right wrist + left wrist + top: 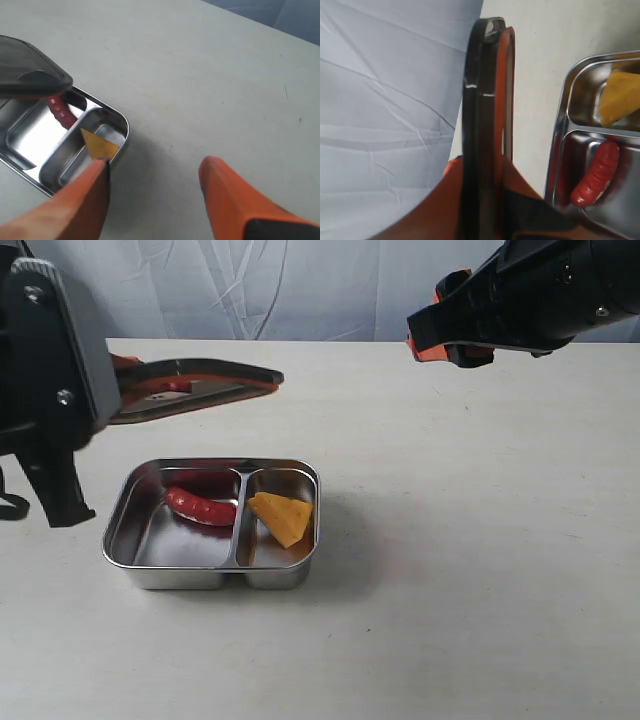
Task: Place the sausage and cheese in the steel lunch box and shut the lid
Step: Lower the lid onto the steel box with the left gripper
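We saw sausage and cheese in the steel lunch box. Left gripper held the unfitted lid; right gripper gaped.

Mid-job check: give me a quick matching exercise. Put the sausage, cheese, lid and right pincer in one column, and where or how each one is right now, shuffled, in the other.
Things:
1. sausage
2. cheese
3. lid
4. right pincer

States:
A. open, holding nothing, up off the table
B. lying in the smaller compartment of the steel lunch box
C. clamped in the left pincer, not yet on the box
D. lying in the larger compartment of the box

Pairs: 1-D, 2-B, 3-C, 4-A
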